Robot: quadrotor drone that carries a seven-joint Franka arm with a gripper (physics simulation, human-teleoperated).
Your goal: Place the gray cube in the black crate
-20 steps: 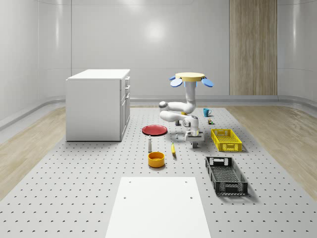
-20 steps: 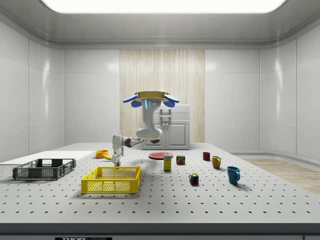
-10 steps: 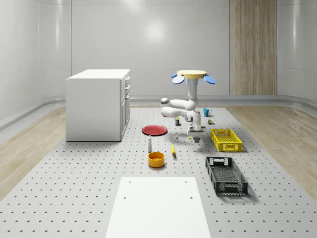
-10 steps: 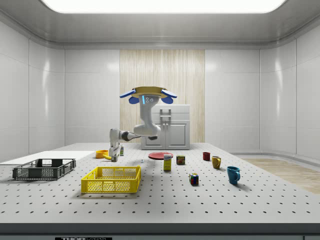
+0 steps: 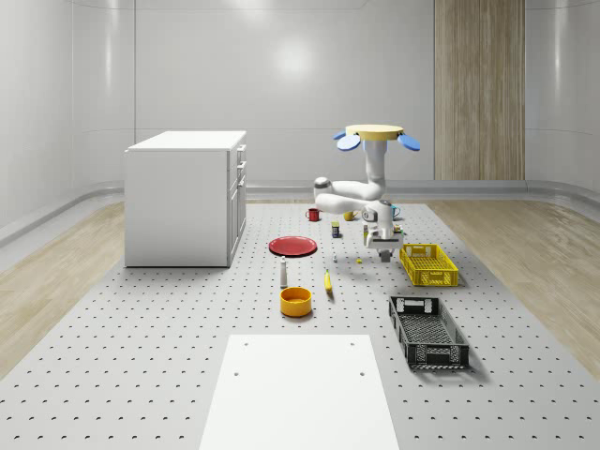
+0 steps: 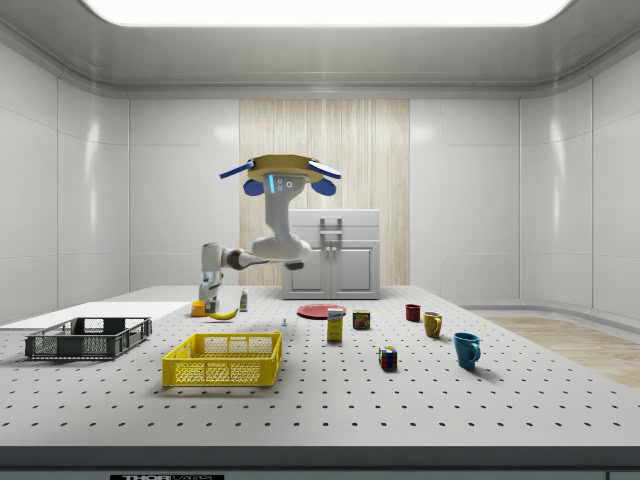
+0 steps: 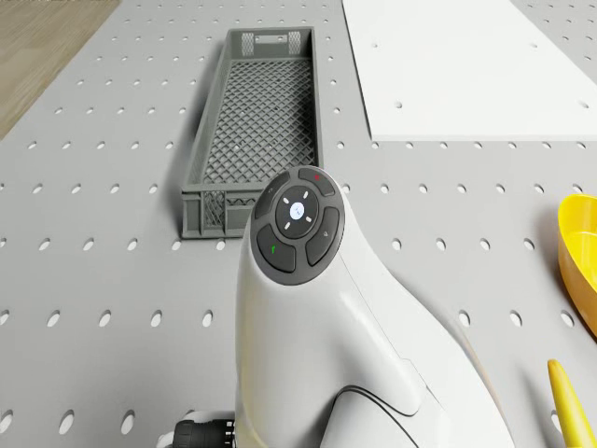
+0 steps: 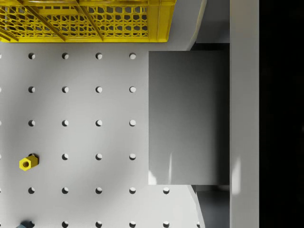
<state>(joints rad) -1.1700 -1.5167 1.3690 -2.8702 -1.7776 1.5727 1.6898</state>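
Note:
The gray cube (image 8: 180, 118) sits close in the wrist view, pinched in my gripper (image 8: 211, 118), which is shut on it. In the whole-scene view the gripper (image 5: 385, 250) hangs above the table just left of the yellow crate (image 5: 428, 264), with the cube a small dark block at its tip. The black crate (image 5: 427, 330) lies nearer the table's front, apart from the gripper; it also shows in the drone view (image 7: 252, 131) and in the side view (image 6: 88, 338). The drone (image 5: 375, 136) hovers over the table. In the side view the gripper (image 6: 208, 302) hangs well clear of the table.
An orange bowl (image 5: 295, 300), a banana (image 5: 328, 282), a small bottle (image 5: 283, 273) and a red plate (image 5: 293, 246) lie left of the gripper. Mugs and cans stand toward the table's far end. A white board (image 5: 300, 394) covers the front; a white cabinet (image 5: 186, 197) stands far left. A yellow nut (image 8: 27, 163) lies on the table.
The gripper has risen from the table with the gray cube and moved toward the whole-scene view's right and near side. The drone has shifted the same way and climbed slightly.

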